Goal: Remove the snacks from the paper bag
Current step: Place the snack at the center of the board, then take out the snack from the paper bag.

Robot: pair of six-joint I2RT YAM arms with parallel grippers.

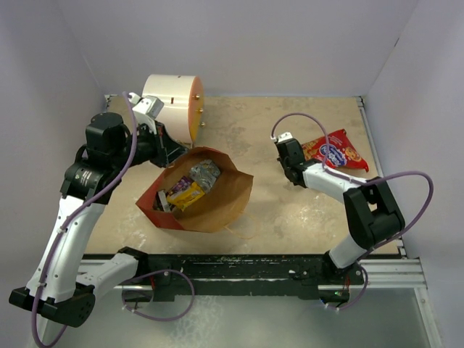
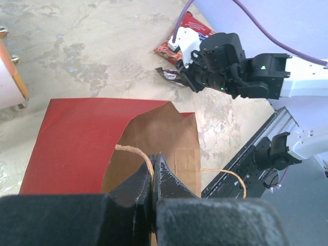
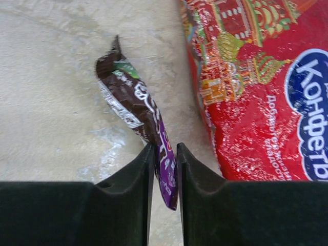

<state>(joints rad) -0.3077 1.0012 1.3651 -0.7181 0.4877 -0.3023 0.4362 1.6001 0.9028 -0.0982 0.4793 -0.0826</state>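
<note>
The paper bag (image 1: 217, 199) stands upright, red outside and brown inside, with its mouth facing up. Several snacks (image 1: 190, 187) show inside it: yellow-purple and silver packets. My left gripper (image 2: 152, 169) is shut on the bag's cord handle (image 2: 134, 151) at the mouth edge. A large red bag with a blue oval logo (image 3: 256, 92) lies on the table at the right. Beside it rests a brown-purple packet (image 3: 138, 107); its lower end sits between the slightly parted fingers of my right gripper (image 3: 165, 154), with a gap on one side.
A white-and-orange cylinder (image 1: 174, 101) stands at the back left, close behind the left gripper. Walls enclose the table at the back and sides. A metal rail (image 1: 254, 264) runs along the near edge.
</note>
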